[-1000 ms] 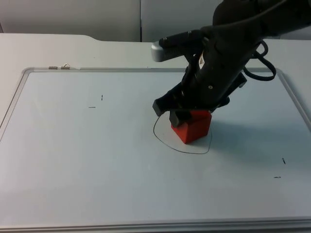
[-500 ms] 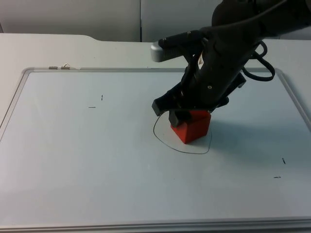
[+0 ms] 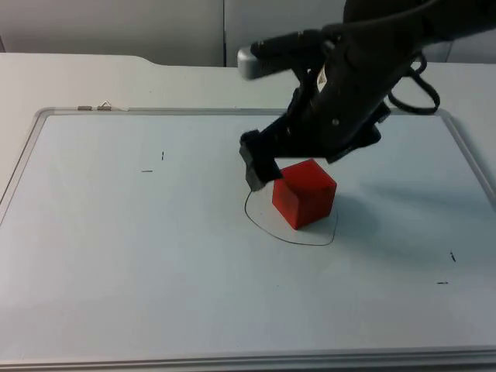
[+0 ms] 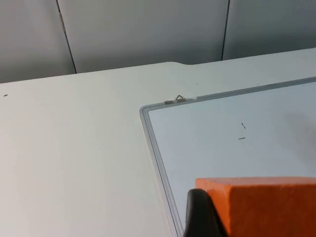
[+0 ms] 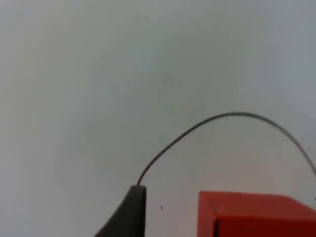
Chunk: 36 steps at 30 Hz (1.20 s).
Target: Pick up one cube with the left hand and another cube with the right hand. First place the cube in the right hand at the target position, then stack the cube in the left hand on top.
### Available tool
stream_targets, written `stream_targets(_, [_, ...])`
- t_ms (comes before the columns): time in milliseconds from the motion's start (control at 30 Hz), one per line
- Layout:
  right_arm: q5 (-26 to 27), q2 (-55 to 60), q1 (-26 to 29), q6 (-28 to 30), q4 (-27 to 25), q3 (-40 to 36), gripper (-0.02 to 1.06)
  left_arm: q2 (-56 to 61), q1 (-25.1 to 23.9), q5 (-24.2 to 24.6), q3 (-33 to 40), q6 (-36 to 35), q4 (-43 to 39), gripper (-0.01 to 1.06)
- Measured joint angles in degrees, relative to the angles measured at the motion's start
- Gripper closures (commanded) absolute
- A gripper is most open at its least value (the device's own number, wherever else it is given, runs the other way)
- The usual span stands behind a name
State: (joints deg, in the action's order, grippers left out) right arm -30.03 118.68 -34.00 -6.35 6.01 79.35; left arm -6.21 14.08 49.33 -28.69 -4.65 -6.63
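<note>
A red cube (image 3: 304,194) rests on the whiteboard inside a hand-drawn black outline (image 3: 260,221). My right gripper (image 3: 291,163) hovers open just above and behind it, and its left fingertip (image 3: 256,167) is clear of the cube's side. In the right wrist view the red cube (image 5: 256,215) stands apart from the black fingertip (image 5: 131,210), with the outline (image 5: 222,117) curving past. My left gripper (image 4: 261,222) is shut on an orange cube (image 4: 261,200), held in the air beyond the board's left frame.
The whiteboard's metal frame (image 3: 23,155) runs round the work area, with a small clip (image 3: 103,106) on its far edge. Small pen marks (image 3: 153,163) dot the board. The grey partition wall (image 4: 148,29) closes the table behind.
My right gripper has let go of the red cube and risen up and back off it. The cube stays inside the outline.
</note>
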Motion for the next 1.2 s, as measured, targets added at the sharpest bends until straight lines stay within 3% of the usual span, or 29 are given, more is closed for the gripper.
stream_targets(233, [0.2, -12.6, 0.0, 2.5, -0.2, 0.4, -0.01, 0.0, 0.0, 0.0, 0.0, 0.0, 0.0, 1.05])
stream_targets(567, [-1.7, -42.2, -1.4, 9.9, -0.2, -1.3, -0.01, 0.0, 0.0, 0.0, 0.0, 0.0, -0.1, 1.05])
stream_targets(833, [2.5, -63.3, -1.9, 10.5, 0.0, -14.4, -0.01, 0.0, 0.0, -0.1, 0.0, 0.0, -0.1, 1.05])
stream_targets(1200, [2.9, -78.0, -1.9, 10.3, 1.1, -24.3, -0.01, 0.0, 0.0, -0.1, 0.0, 0.0, -0.1, 1.05])
